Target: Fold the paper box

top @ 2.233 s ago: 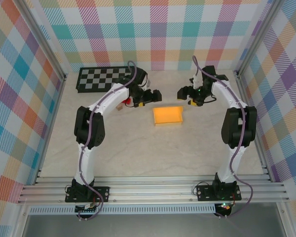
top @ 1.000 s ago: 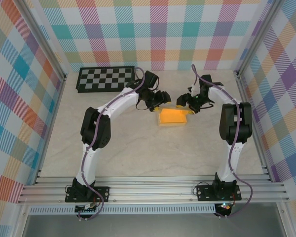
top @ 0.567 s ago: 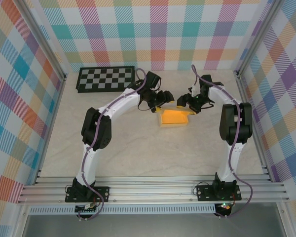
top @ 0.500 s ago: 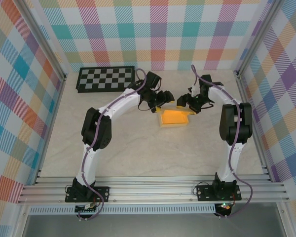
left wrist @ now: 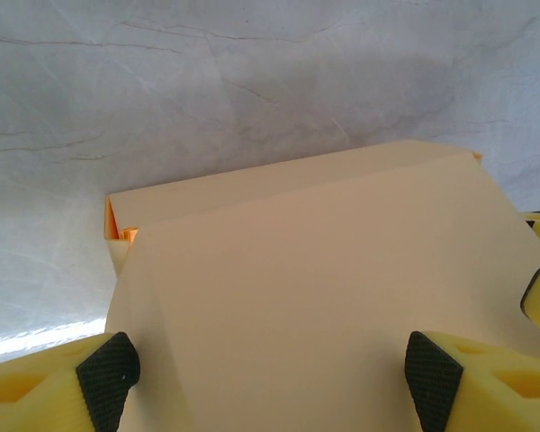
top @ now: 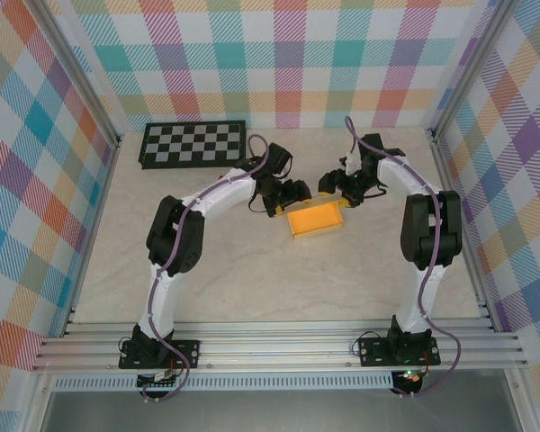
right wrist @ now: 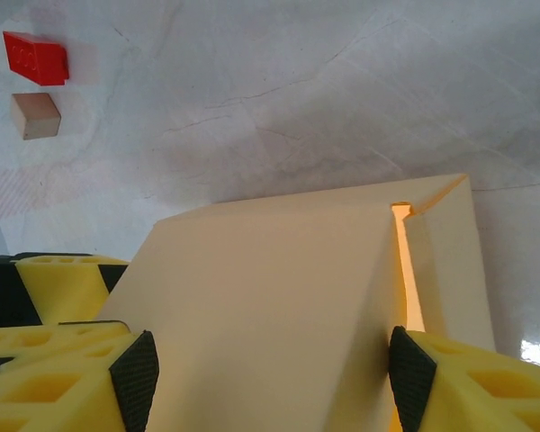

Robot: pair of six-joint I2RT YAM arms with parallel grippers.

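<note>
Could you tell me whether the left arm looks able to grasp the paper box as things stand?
Probably yes: the left gripper is right at the paper box, jaws apart over its pale panel, with nothing in the way.

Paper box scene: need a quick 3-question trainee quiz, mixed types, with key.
1. True or false: the paper box lies on the checkerboard.
2. Which gripper is at the box? A left, B right, C both.
3. What lies beside the red block?
Key: 1 false. 2 C: the left gripper and right gripper are both at its far edge. 3 the tan cube.
</note>
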